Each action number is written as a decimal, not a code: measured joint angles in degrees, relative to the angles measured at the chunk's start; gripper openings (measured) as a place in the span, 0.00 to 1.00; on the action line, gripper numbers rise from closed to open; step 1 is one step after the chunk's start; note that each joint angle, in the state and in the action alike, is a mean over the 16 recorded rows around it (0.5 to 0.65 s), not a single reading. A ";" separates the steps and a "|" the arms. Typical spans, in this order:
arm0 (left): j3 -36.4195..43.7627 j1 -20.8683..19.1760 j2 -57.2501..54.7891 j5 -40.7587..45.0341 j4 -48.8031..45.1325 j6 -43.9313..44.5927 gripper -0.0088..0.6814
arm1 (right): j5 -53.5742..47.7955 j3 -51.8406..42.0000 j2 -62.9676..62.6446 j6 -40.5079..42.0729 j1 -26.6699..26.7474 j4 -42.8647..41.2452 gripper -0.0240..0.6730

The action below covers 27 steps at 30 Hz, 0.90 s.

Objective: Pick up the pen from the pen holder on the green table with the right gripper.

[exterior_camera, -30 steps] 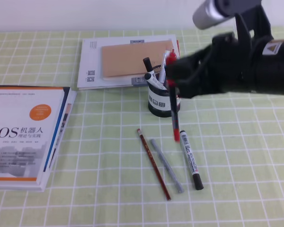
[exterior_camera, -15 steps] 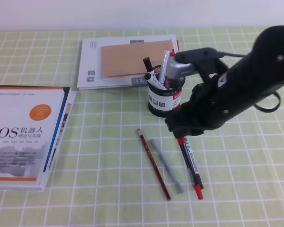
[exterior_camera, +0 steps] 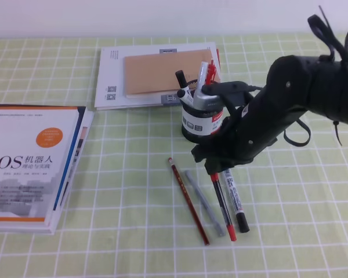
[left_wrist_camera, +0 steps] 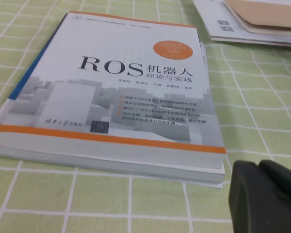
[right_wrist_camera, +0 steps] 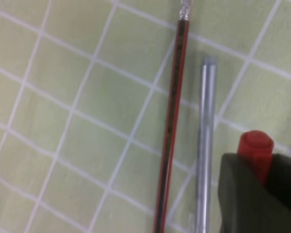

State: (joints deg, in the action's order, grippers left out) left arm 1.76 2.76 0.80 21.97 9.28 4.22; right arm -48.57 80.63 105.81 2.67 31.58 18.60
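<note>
The pen (exterior_camera: 222, 202), with a thin black barrel and red tip, slants down over the green table (exterior_camera: 133, 243) between a grey pen and a white marker. Its upper end is in my right gripper (exterior_camera: 211, 164), just in front of the black mesh pen holder (exterior_camera: 198, 124). The right wrist view shows the pen's red cap (right_wrist_camera: 256, 148) gripped between the dark fingers of the right gripper (right_wrist_camera: 259, 167). I cannot tell whether the tip touches the cloth. Several pens still stand in the holder. Only a black part of my left gripper (left_wrist_camera: 266, 194) shows.
A red-black pencil (exterior_camera: 188, 201), a grey pen (exterior_camera: 204, 202) and a white marker (exterior_camera: 235, 200) lie side by side in front of the holder. A ROS book (exterior_camera: 29, 165) lies at the left. A white book with a tan notebook (exterior_camera: 156, 72) lies behind the holder.
My right arm has swung down and slightly left with the pen. The pen hung beside the holder before; it now slants low along the table between the grey pen and the marker.
</note>
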 joint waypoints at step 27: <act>0.00 0.00 0.00 0.00 0.00 0.00 0.00 | 9.09 0.70 8.20 0.00 -0.92 1.05 0.29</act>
State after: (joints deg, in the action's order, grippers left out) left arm 1.76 2.76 0.80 21.97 9.28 4.22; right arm -39.48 81.33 114.00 2.67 30.66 19.65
